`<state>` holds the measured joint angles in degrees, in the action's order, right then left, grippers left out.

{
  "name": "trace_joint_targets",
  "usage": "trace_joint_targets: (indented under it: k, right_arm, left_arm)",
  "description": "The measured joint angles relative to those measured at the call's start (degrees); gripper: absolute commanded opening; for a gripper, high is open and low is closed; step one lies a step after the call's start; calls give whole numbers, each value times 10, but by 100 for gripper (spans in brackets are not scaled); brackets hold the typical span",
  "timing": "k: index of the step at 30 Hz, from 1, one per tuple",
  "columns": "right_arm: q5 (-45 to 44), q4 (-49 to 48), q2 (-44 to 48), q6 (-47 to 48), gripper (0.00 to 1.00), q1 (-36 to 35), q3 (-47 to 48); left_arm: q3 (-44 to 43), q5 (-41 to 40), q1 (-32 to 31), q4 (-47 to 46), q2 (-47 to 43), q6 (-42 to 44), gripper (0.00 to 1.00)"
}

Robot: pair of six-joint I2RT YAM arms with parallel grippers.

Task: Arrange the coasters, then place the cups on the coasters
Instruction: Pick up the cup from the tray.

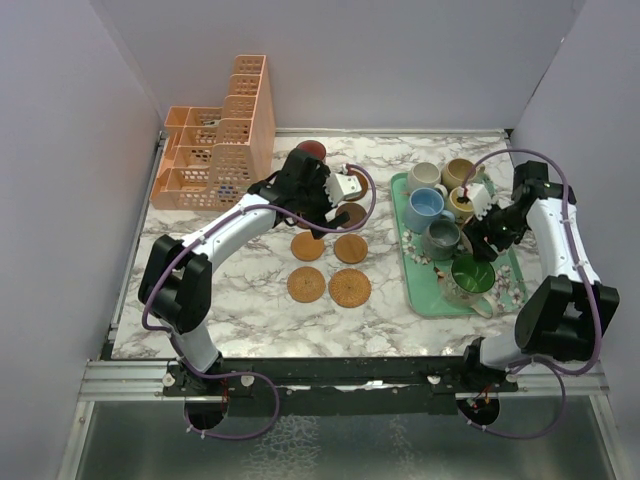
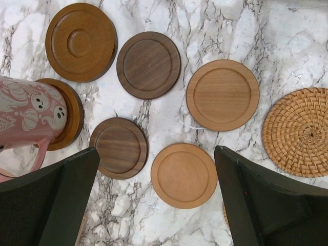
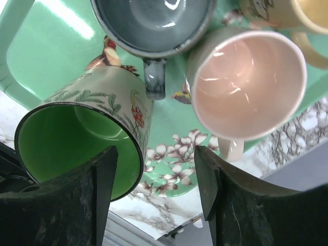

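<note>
The left fingers (image 2: 56, 205) were spread wide and empty over the wooden coasters (image 2: 148, 64) lying mid-frame on the marble table (image 2: 287, 46). At the left edge a pink ghost-patterned mug (image 2: 28, 115) stood on another coaster. The right fingers (image 3: 56, 205) were spread too, pinching nothing. A green-lined mug (image 3: 77, 138) sat against the left-hand one on the mint-green tray (image 3: 51, 46), below a grey mug (image 3: 154, 20).

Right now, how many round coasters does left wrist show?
7: orange-brown disc top left; dark discs top centre, lower left; light discs centre, bottom; woven rattan disc right; one under pink mug. Fingers may hide more.
</note>
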<state>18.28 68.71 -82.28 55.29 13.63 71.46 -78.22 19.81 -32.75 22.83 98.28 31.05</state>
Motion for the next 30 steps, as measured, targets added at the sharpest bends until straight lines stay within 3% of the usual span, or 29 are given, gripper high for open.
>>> trace_joint_targets:
  k: [7, 13, 19, 27, 30]
  right_arm:
    - [2, 2, -39, 43, 60, -33, 1]
    - [8, 2, -41, 49, 37, -41, -1]
    - [11, 0, -41, 28, 26, -42, -32]
    - [-4, -18, -16, -53, 10, -42, -59]
    - [-17, -23, -5, -115, 10, -42, -61]
  left_arm:
    - [0, -4, 0, 0, 0, 8, 99]
    - [0, -8, 0, 0, 0, 9, 99]
    - [0, -9, -4, 0, 0, 9, 99]
    - [0, -9, -9, 0, 0, 9, 99]
    - [0, -9, -9, 0, 0, 9, 99]
